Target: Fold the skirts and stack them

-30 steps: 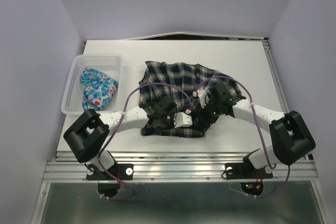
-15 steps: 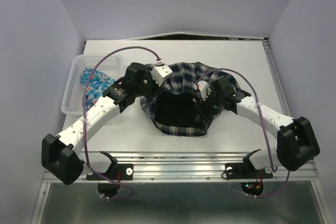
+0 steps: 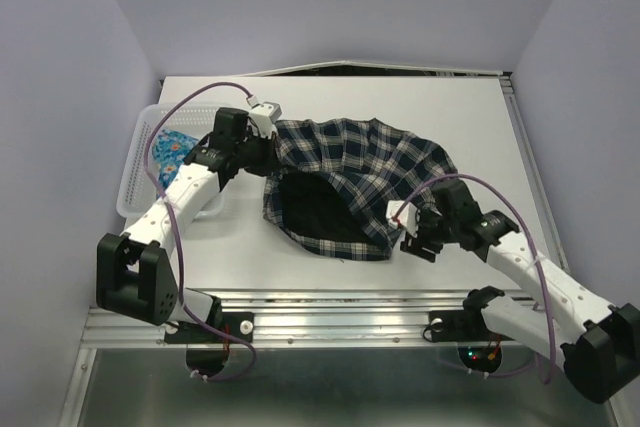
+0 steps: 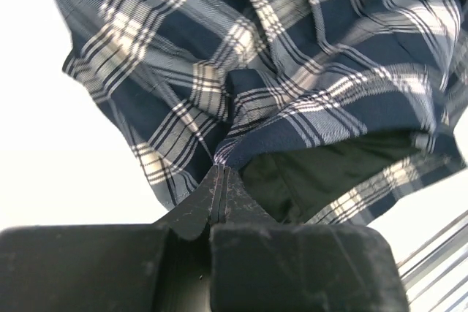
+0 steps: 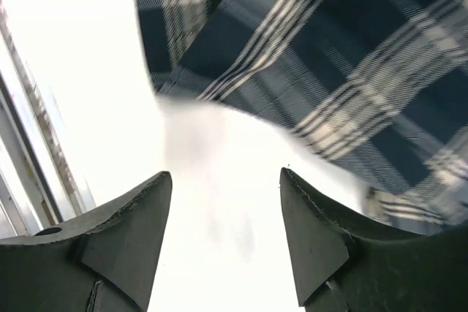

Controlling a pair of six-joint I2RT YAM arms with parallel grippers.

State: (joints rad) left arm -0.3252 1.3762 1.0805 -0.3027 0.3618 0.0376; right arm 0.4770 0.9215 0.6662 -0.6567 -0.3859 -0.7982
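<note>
Now the left tool (image 4: 221,173) is clenching the plaid skirt (image 3: 350,162); the released right tool (image 3: 415,238) is needing a matching corner.

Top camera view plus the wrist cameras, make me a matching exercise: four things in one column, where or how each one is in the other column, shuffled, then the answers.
Column one:
1. plaid skirt
2. floral skirt
3. left tool
4. right tool

Column two:
A. inside the white basket
B. open, nothing between its fingers
C. lying on the table, dark lining showing
D. shut on plaid cloth

Pairs: 1-C, 2-A, 3-D, 4-B.
</note>
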